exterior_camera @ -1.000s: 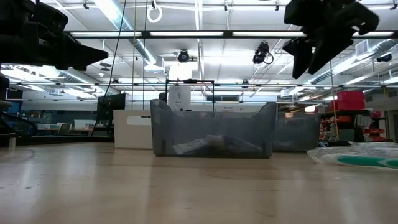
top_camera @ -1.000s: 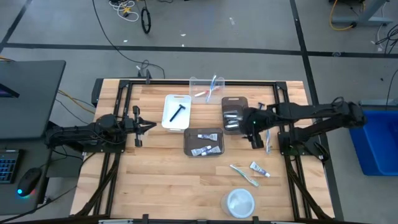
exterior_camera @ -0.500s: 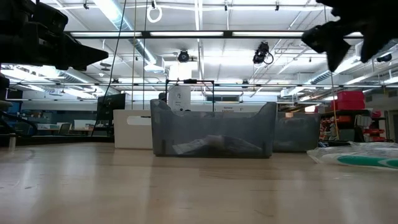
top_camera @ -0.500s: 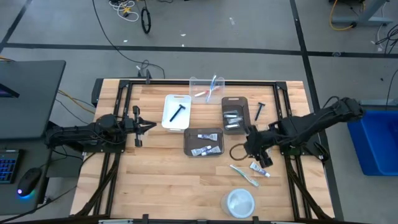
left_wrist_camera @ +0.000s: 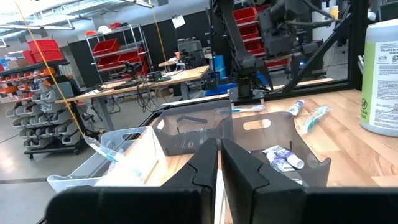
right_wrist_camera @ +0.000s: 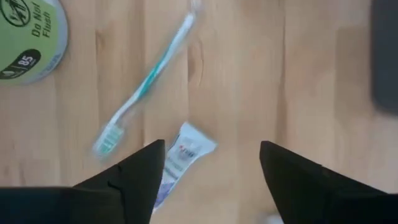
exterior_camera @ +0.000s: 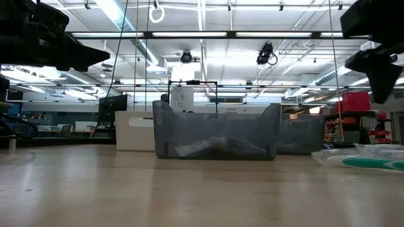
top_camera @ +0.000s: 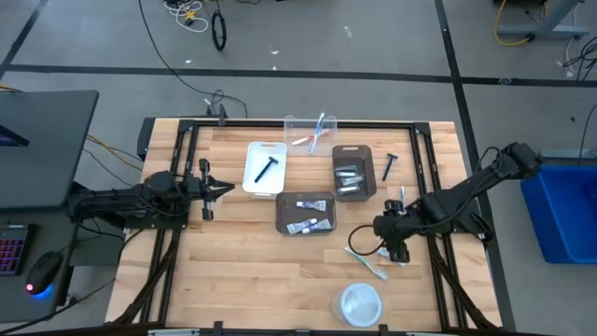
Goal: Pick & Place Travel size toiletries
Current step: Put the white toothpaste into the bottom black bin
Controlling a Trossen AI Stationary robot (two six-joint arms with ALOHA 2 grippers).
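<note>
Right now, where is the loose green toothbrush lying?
In the high view the green toothbrush lies on bare table on the right side, just above the round white container, with the open right gripper over the small toothpaste tube beside it.

Grey floor (top_camera: 373, 47) (black cables), red-binned shelves (left_wrist_camera: 124, 50) behind.

Table: wooden table (top_camera: 233, 271).
Bins: white bin (top_camera: 252, 182), clear bin (top_camera: 300, 126), two grey bins (top_camera: 282, 217).
Loose: razor (top_camera: 389, 166), toothbrush (top_camera: 366, 262), toothpaste tube (right_wrist_camera: 180, 163), round container (top_camera: 360, 303).
</note>
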